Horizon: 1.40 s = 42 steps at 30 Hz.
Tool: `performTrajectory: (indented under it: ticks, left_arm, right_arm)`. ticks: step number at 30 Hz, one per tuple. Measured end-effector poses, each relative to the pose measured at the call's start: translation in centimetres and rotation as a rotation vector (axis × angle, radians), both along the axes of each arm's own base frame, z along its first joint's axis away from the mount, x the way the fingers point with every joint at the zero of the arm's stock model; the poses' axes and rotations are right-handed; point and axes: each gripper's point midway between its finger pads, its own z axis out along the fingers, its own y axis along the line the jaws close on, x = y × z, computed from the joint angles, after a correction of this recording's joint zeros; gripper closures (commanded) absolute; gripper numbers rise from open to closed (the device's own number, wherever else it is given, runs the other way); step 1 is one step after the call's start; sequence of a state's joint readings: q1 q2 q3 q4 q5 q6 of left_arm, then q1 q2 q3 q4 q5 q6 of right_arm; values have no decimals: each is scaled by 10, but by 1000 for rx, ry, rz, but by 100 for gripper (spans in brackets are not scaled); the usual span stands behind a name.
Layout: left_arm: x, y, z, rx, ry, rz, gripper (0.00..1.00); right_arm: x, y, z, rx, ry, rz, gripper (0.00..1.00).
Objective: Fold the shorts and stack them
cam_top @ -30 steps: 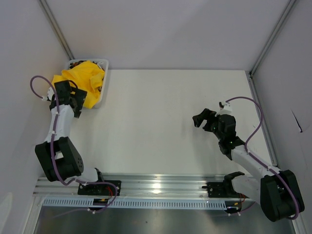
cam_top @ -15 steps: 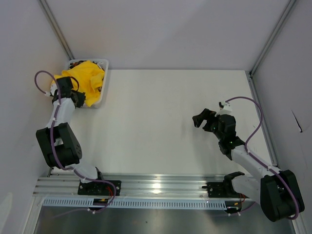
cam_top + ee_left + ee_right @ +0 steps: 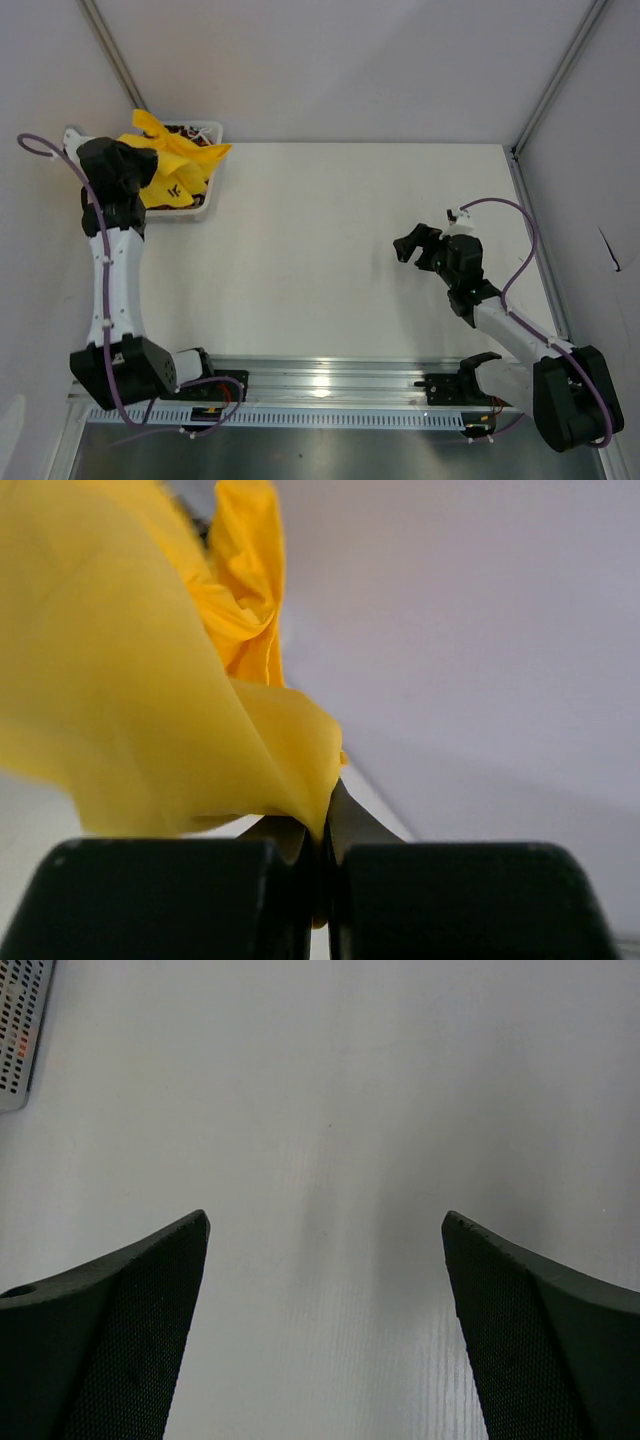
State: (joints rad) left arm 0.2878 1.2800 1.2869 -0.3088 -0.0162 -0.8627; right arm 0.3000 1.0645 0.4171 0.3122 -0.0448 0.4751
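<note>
Yellow shorts [image 3: 168,168], the plain bright pair, are held up in a loose bunch over the white mesh basket [image 3: 212,128] at the far left corner of the bench [image 3: 330,250], with part of the cloth trailing down into the basket. The left pincer [image 3: 322,852] is clenched on a gathered edge of them; in the left wrist view the cloth pinches to a thin point between the two black fingers [image 3: 170,900] and billows away above in soft folds. They look very light and limp with no stiffness at all, so they will likely droop and twist from any single hold, and the thin weave may slip from a shallow pinch. Judging from this, the firmest places to take hold would be the waistband or a hem, where the fabric is doubled, with one pincer at each corner to spread the pair flat on the bench for folding. A dark speckled patch [image 3: 186,130] shows inside the basket, probably the patterned shorts, but it is too small to be sure. The right pincer [image 3: 325,1217] is released, its jaws spread wide, grasping nothing, hovering over bare bench well apart from the basket. A small black mark [image 3: 176,190] sits on the yellow cloth, perhaps a logo; it cannot be read. No other writing is legible.
</note>
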Motion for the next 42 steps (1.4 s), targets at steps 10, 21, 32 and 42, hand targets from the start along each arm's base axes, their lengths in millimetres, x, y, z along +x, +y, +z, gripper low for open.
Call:
performTrajectory:
  ticks: [10, 21, 32, 42]
  left_arm:
    - [-136, -109, 195, 70, -589, -284, 100]
    - [-174, -160, 134, -131, -592, -500, 100]
    - [-130, -223, -97, -302, -27, -657, 100]
    - [-161, -238, -63, -236, -97, -827, 100]
  right_arm:
    - [-1, 3, -8, -6, 25, 20, 1]
    - [-3, 7, -9, -3, 29, 36, 0]
    - [-22, 61, -3, 65, -7, 326, 6]
    - [-89, 144, 7, 28, -116, 792, 7]
